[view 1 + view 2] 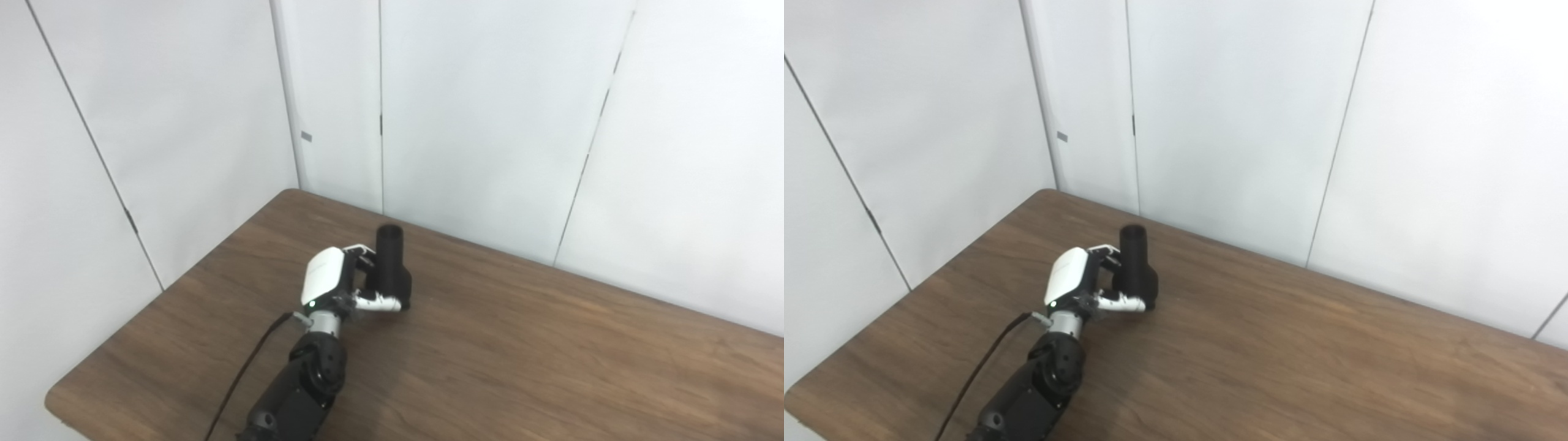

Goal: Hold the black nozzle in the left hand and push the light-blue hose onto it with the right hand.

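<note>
- White panelled walls behind a brown tabletop (551, 355).
- Left hand (334, 278) wrapped round black nozzle (392, 263), near the far-left corner — upright, open end up.
- Keep steady; hose and right hand unseen.

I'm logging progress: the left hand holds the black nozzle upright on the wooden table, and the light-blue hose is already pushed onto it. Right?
Not quite. The left hand holds the black nozzle upright on the wooden table, but the left eye view shows its top open and bare; no hose is in view.
</note>
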